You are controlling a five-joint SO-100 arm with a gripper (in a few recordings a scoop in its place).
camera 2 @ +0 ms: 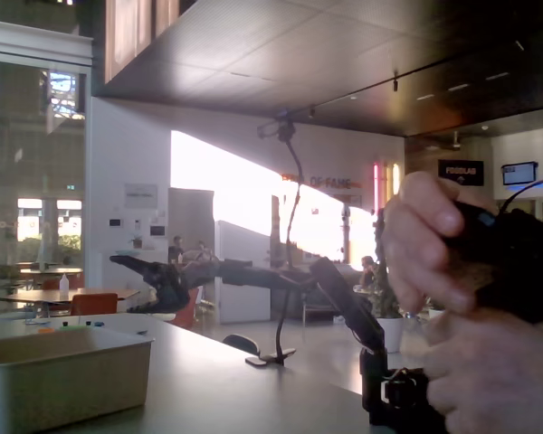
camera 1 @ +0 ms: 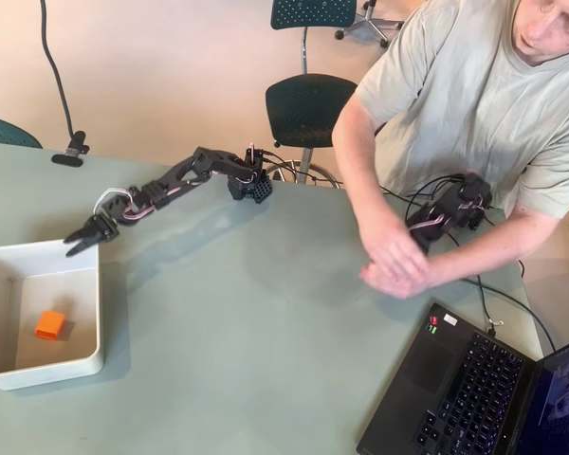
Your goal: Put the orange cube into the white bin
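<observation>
The orange cube (camera 1: 49, 324) lies on the floor of the white bin (camera 1: 87, 284), toward its left half, at the table's left edge in the overhead view. My gripper (camera 1: 69, 245) hovers just beyond the bin's far wall, open, with nothing between its fingers. The dark arm stretches back to its base (camera 1: 251, 182) at the table's far edge. In the fixed view the gripper (camera 2: 119, 261) hangs above the bin (camera 2: 68, 371), whose near wall hides the cube.
A laptop (camera 1: 474, 389) sits at the table's near right corner. A person leans over the right side with both hands (camera 1: 394, 265) on a second small black arm. A clamp (camera 1: 71, 152) with a cable stands at the far left edge, and a chair (camera 1: 308, 104) stands behind the table.
</observation>
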